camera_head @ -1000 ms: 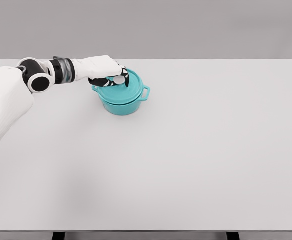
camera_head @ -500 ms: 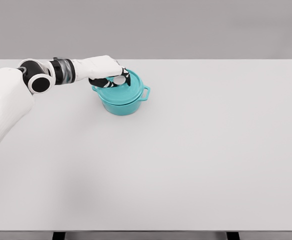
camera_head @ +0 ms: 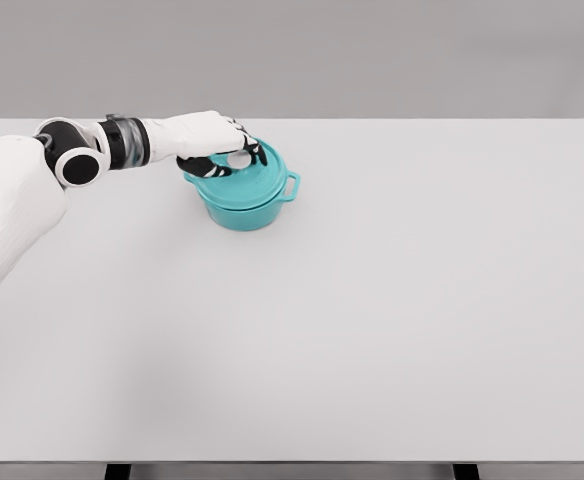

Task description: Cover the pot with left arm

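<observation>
On the far left of the white table (camera_head: 392,330), the round teal lidded pot (camera_head: 244,197) wears its lid (camera_head: 246,180). The left hand (camera_head: 212,140) curls around the white knob (camera_head: 240,158). Seating seems done; next, release and lift clear.

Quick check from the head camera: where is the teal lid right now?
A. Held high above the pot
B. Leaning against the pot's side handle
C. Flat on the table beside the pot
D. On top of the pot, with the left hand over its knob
D: the teal lid sits on the teal pot, and the left hand is curled over the lid's top where the knob is.
</observation>
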Action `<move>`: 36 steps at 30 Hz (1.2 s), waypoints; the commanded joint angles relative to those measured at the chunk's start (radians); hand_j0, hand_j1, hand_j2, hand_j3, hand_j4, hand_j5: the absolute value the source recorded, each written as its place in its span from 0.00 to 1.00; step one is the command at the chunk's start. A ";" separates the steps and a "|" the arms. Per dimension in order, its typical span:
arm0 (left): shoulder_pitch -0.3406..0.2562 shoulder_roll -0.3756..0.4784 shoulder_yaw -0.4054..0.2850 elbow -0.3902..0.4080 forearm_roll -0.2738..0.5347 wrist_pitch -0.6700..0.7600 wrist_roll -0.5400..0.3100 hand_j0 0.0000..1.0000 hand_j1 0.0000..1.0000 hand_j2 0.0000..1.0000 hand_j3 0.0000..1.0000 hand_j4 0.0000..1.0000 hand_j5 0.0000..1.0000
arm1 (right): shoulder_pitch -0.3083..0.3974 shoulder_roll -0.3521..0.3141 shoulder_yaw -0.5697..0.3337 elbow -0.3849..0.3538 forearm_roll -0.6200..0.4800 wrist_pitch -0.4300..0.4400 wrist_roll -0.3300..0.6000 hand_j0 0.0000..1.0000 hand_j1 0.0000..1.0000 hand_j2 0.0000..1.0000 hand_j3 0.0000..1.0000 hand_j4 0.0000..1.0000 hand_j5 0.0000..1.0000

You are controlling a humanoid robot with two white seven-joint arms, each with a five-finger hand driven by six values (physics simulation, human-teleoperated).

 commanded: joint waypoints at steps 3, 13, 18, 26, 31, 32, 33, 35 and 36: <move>0.000 0.000 -0.001 0.000 -0.006 -0.004 -0.003 0.80 0.80 0.80 0.80 0.80 0.80 | 0.000 0.000 0.000 0.001 0.001 0.000 0.000 1.00 1.00 1.00 1.00 1.00 1.00; -0.002 0.005 -0.003 0.000 0.014 -0.004 -0.003 0.84 0.84 0.84 0.84 0.84 0.84 | 0.000 0.000 0.000 0.001 0.001 0.000 0.000 1.00 1.00 1.00 1.00 1.00 1.00; -0.002 0.008 -0.003 0.000 0.016 -0.004 -0.003 0.85 0.85 0.85 0.85 0.85 0.85 | 0.000 0.000 0.000 0.001 0.001 0.000 0.000 1.00 1.00 1.00 1.00 1.00 1.00; -0.003 0.008 -0.001 0.000 0.028 -0.004 -0.003 0.87 0.87 0.87 0.87 0.87 0.87 | 0.000 0.000 0.000 -0.001 0.001 0.000 0.000 1.00 1.00 1.00 1.00 1.00 1.00; -0.006 0.009 -0.003 0.000 0.042 -0.004 -0.003 0.87 0.87 0.87 0.87 0.87 0.87 | 0.000 0.000 0.000 -0.001 0.001 0.000 0.000 1.00 1.00 1.00 1.00 1.00 1.00; -0.006 0.009 -0.003 0.000 0.042 -0.004 -0.003 0.87 0.87 0.87 0.87 0.87 0.87 | 0.000 0.000 0.000 0.001 0.001 0.000 0.000 1.00 1.00 1.00 1.00 1.00 1.00; -0.006 0.009 -0.003 0.000 0.042 -0.004 -0.003 0.87 0.87 0.87 0.87 0.87 0.87 | 0.000 0.000 0.000 0.001 0.001 0.000 0.000 1.00 1.00 1.00 1.00 1.00 1.00; -0.006 0.009 -0.003 0.000 0.042 -0.004 -0.003 0.87 0.87 0.87 0.87 0.87 0.87 | 0.000 0.000 0.000 -0.001 0.001 0.000 0.000 1.00 1.00 1.00 1.00 1.00 1.00; -0.008 0.011 -0.003 0.000 0.042 -0.004 -0.003 0.87 0.87 0.87 0.87 0.87 0.87 | 0.000 0.000 0.000 0.001 0.002 0.000 0.000 1.00 1.00 1.00 1.00 1.00 1.00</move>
